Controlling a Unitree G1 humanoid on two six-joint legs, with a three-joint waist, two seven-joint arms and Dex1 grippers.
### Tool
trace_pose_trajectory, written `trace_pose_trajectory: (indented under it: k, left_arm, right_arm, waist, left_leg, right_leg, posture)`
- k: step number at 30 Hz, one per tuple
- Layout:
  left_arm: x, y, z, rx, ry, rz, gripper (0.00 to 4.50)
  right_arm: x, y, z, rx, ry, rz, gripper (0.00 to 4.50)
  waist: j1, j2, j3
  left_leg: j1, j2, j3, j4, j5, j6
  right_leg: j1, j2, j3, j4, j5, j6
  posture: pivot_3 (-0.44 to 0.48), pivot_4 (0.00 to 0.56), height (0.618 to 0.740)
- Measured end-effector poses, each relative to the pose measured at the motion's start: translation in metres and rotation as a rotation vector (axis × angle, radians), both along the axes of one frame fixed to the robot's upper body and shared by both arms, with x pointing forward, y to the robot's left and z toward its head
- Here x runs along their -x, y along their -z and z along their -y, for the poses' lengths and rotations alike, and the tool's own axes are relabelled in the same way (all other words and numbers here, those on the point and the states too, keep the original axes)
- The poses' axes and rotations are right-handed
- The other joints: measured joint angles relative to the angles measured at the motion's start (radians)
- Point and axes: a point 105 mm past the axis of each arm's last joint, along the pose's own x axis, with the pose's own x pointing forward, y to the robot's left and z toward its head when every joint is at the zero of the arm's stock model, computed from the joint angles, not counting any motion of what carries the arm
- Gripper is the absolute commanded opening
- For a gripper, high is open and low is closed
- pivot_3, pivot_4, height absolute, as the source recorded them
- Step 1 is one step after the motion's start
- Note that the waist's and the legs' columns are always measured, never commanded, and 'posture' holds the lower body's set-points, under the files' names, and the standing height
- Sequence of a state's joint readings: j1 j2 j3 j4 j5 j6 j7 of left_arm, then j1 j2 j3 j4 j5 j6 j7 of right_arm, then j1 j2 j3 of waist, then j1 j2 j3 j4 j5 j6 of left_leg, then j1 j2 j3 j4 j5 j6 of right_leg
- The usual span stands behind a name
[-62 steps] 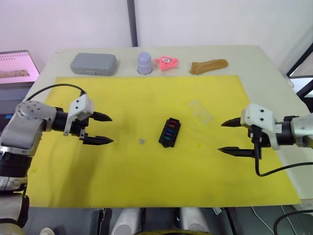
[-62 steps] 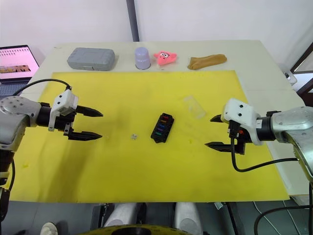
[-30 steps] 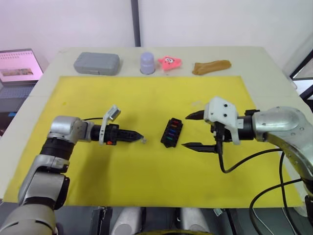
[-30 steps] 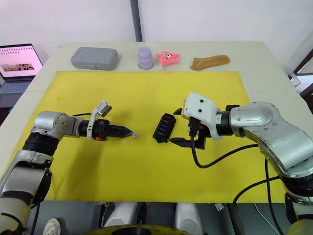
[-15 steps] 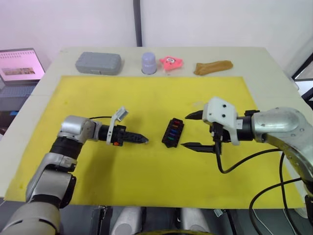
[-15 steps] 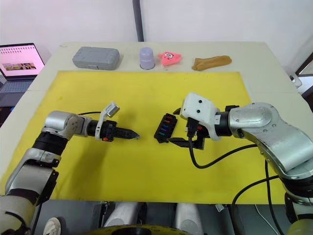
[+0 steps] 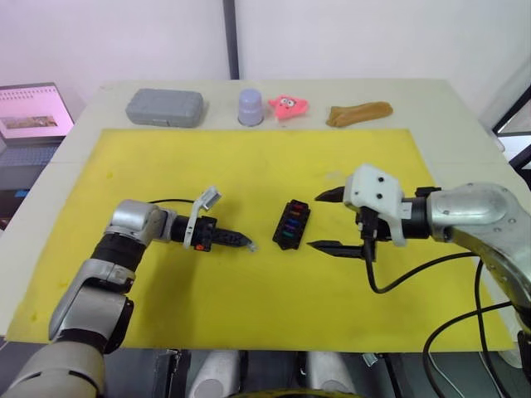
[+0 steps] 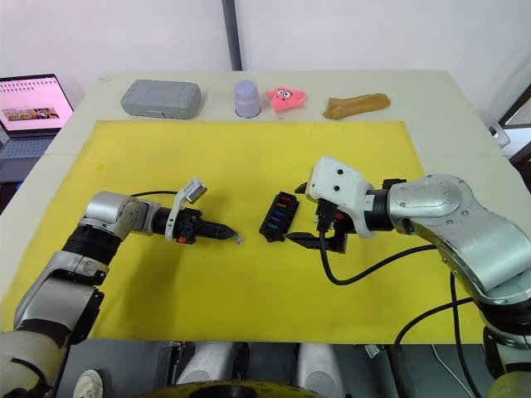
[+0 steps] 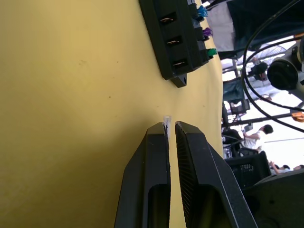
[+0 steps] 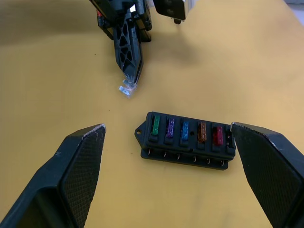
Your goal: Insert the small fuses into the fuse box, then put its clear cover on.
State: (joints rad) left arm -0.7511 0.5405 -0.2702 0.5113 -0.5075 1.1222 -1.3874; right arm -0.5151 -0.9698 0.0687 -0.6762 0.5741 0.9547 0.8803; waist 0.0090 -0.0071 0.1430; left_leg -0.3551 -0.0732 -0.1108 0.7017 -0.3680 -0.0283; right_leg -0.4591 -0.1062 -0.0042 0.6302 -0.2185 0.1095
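Note:
The black fuse box (image 7: 290,224) lies mid-mat with green, purple, blue, amber and red fuses (image 10: 185,130) in its slots; one end slot is bare. My left gripper (image 7: 248,245) is just left of it, low over the mat, shut on a small pale translucent fuse (image 9: 166,118), which pokes out at the fingertips (image 10: 129,76). My right gripper (image 7: 315,221) stands open right of the box, one finger past each end (image 10: 167,127). The clear cover (image 7: 335,176) shows faintly on the mat beyond the right gripper.
The yellow mat (image 7: 207,166) covers most of the table. Along the back edge stand a grey case (image 7: 164,107), a lavender cup (image 7: 250,106), a pink star toy (image 7: 287,105) and a brown lump (image 7: 357,113). A laptop (image 7: 31,104) sits off the table's left.
My left gripper's fingers have shut on the pale fuse, and it has edged slightly nearer the fuse box. The right gripper has moved in towards the fuse box and risen a little.

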Motion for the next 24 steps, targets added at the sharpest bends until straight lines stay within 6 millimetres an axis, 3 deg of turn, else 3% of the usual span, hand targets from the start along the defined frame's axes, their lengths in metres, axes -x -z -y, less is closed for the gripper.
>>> trace_pose_trajectory:
  k: [9,12,24]
  left_arm:
    - [0.0016,0.0039,-0.0018,-0.039,0.051,0.075,0.37]
    - [0.0015,0.0039,-0.001,-0.037,0.06,0.087,1.51]
    - [-0.0002,0.006,0.0017,-0.021,0.067,0.083,1.51]
  right_arm:
    - [-0.002,0.0005,0.0005,-0.006,0.006,-0.003,4.5]
    - [-0.0022,0.0004,0.0002,-0.008,0.006,-0.002,4.5]
    - [-0.003,0.0002,0.0004,-0.009,0.013,0.003,4.5]
  waist:
    - [0.0,0.0,0.0]
    - [0.0,0.0,0.0]
    - [0.003,0.0,0.0]
  left_leg:
    - [0.0,0.0,0.0,0.0,0.0,0.0]
    - [0.0,0.0,0.0,0.0,0.0,0.0]
    - [0.001,0.0,0.0,0.0,0.0,0.0]
  right_leg:
    - [0.0,0.0,0.0,0.0,0.0,0.0]
    - [0.0,0.0,0.0,0.0,0.0,0.0]
    - [0.002,0.0,0.0,0.0,0.0,0.0]
  posture:
    - [0.0,0.15,0.74]
    - [0.0,0.15,0.74]
    - [0.0,0.15,0.74]
